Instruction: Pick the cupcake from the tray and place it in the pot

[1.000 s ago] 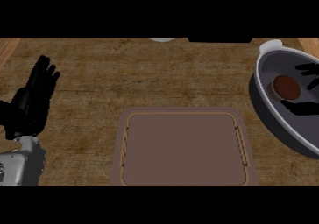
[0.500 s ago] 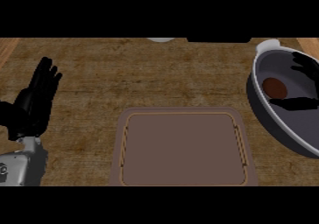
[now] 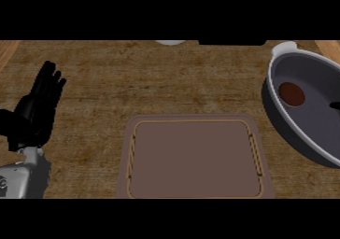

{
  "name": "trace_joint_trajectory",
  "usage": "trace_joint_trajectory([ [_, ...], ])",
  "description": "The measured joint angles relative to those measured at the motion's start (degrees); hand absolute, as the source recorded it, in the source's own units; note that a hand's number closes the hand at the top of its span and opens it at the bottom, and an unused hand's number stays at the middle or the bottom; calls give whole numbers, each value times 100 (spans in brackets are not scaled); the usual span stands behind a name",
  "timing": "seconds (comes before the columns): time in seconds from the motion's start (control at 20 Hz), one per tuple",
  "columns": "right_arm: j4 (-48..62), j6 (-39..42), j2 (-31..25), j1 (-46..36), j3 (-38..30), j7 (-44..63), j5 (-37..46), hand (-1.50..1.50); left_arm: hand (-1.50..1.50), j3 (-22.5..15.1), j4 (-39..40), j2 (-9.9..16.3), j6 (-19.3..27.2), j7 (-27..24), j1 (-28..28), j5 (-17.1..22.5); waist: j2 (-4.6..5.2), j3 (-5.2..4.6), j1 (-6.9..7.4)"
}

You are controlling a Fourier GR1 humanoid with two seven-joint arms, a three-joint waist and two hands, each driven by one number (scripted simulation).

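Cupcake (image 3: 292,94) sits inside the pot (image 3: 283,122), a small brown round on the grey floor near the pot's left wall, apart from everything else in there. The tray (image 3: 193,156) lies bare in the middle of the counter (image 3: 159,79), close beside the pot, so the placing looks done.

A cupcake like this should be light and soft, with a crumbly top that dents or smears easily; the safer hold would be low around its sides, fingers spread about the base rather than pressing down on the crown. Its small size means a hand closing on it would likely hide it almost whole. Inside the pot it rests flat and appears stable, with no need to shift it.

The right hand (image 3: 337,106) shows only as a dark sliver at the view's right edge, over the pot's inside and clear of the cupcake; it holds nothing that can be seen, and whether its fingers are straight or curled I cannot tell. The left hand (image 3: 36,112) rests at the left edge of the view, fingers straight and up, grasping nothing.
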Motion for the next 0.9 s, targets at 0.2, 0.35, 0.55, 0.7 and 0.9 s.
trace_joint_trajectory([
  [0.2, 541, 505, -549, 80, -183, -301, -208, -150, 0, 37, -25, 32, -34, -13, 56, 6, 1, -2, 3],
  [0.35, 977, 902, -1004, 130, -258, -566, -264, -150, 0, 48, -75, 51, -83, 0, 69, 41, 11, 3, 24],
  [0.55, 1421, 1128, -1513, 152, -286, -641, -276, -150, 0, 6, -186, 17, -53, 62, 42, 21, 26, 10, 61],
  [0.7, 1591, 1124, -1660, 228, -227, -783, -235, -150, 0, 14, -179, 3, -41, 39, 48, 11, 30, 12, 68],
  [0.9, 1738, 1230, -1924, 266, -190, -800, -237, -150, 0, -51, -103, -86, 12, -70, 64, -72, 40, 18, 70],
])
